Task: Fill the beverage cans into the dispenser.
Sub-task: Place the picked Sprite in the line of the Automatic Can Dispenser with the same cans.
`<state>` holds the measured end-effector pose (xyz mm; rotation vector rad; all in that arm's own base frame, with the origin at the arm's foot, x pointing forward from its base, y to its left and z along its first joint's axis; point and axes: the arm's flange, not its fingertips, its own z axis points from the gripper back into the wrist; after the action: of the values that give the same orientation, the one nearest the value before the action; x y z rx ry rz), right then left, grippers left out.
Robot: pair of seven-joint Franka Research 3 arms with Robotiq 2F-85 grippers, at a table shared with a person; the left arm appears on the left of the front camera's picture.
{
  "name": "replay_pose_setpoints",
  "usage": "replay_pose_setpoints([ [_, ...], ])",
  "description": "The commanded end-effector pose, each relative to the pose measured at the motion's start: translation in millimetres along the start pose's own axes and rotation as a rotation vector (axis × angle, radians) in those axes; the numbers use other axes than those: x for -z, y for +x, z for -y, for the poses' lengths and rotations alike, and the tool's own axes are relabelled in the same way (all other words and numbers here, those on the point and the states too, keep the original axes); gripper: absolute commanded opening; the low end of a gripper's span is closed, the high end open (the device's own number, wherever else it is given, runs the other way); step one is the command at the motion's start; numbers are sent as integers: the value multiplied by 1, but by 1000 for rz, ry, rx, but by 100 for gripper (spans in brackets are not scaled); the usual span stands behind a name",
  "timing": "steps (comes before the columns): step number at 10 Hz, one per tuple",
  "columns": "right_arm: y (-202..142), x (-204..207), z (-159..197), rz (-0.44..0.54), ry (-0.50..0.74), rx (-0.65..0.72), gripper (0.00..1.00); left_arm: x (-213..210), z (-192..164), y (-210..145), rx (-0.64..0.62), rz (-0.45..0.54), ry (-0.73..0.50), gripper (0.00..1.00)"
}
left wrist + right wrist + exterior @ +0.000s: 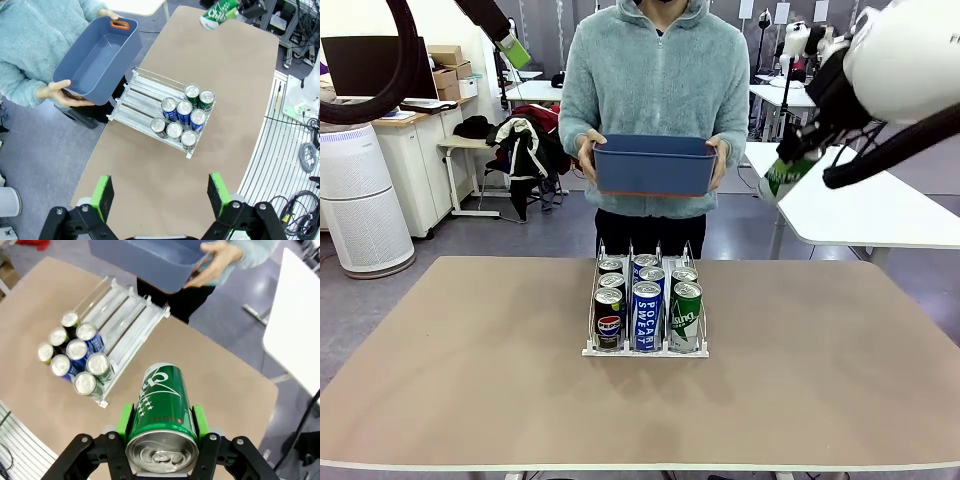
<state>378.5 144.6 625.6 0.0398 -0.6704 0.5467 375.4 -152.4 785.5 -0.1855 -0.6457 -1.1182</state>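
Green can (162,415) between right jaws

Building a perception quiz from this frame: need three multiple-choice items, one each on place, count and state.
1. Where is the dark-blue rectangular plastic bin?
A on the table
B held by the person
C in the rack

2. How many slim cans stand in the clear three-lane wire rack?
A four
B six
C eight

3. What is the right hand doing?
A open, empty
B shut on a green drink can
C shut on a black can

Key: B, both the person's hands grip it above the floor; C, left wrist view shows eight tops; B, green pads flank it.
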Motion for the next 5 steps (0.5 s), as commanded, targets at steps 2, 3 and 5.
replay_pose_setpoints([
  [2, 13, -15, 2, 31, -14, -13, 58, 1, -1, -5, 11, 5, 5, 100],
  [3, 13, -15, 2, 31, -14, -13, 58, 1, -1, -5, 11, 5, 5, 100],
  [5, 13, -15, 2, 31, -14, -13, 58, 1, -1, -5, 11, 5, 5, 100],
])
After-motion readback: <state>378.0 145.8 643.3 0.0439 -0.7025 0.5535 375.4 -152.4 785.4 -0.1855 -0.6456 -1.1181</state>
